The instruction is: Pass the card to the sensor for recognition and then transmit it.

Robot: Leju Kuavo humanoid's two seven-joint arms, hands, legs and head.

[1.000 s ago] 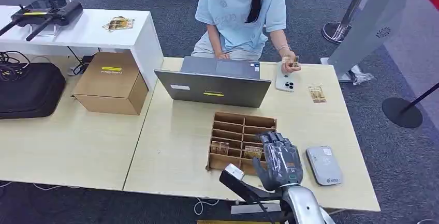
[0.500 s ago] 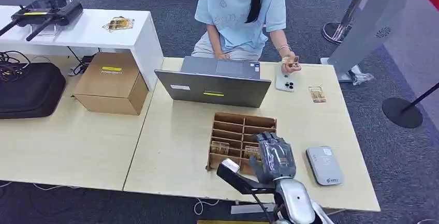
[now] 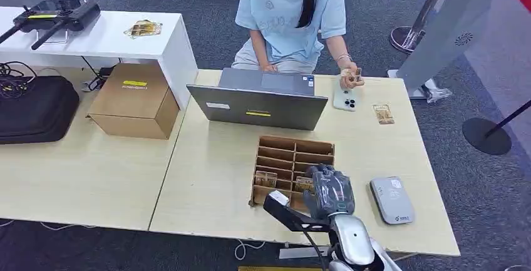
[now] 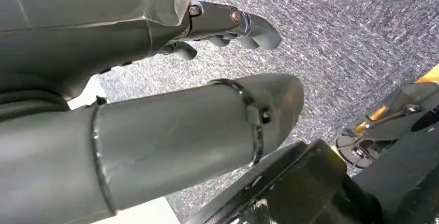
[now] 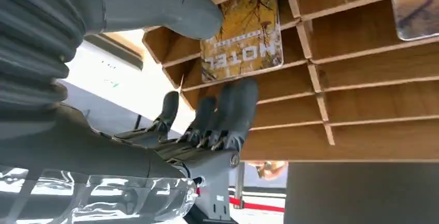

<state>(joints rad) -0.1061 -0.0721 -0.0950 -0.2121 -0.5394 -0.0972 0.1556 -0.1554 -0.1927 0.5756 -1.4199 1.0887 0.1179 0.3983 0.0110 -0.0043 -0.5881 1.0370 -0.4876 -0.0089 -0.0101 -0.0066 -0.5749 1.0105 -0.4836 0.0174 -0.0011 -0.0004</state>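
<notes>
A yellow "HOTEL" card point(image 5: 242, 35) leans in a near slot of the brown divider box point(image 3: 294, 149); the same card point(image 3: 305, 183) peeks out beside my right hand point(image 3: 330, 189). That hand hovers over the box's near right corner. Its thumb point(image 5: 171, 4) lies past one edge of the card and its fingers point(image 5: 228, 113) past the other, spread, with nothing gripped. A second card point(image 3: 265, 178) stands in a slot further left. The grey sensor pad point(image 3: 392, 199) lies right of the box. My left hand point(image 4: 228, 22) hangs over carpet, holding nothing.
A person sits behind the open laptop point(image 3: 258, 105), holding a card point(image 3: 352, 76) above a phone point(image 3: 345, 99). Another card point(image 3: 382, 113) lies on the table's far right. A cardboard carton point(image 3: 134, 99) and a black bag point(image 3: 34, 108) sit to the left.
My right hand has shifted left and lower onto the box's near slots, closing in around the yellow card. The person's raised hand stays about where it was.
</notes>
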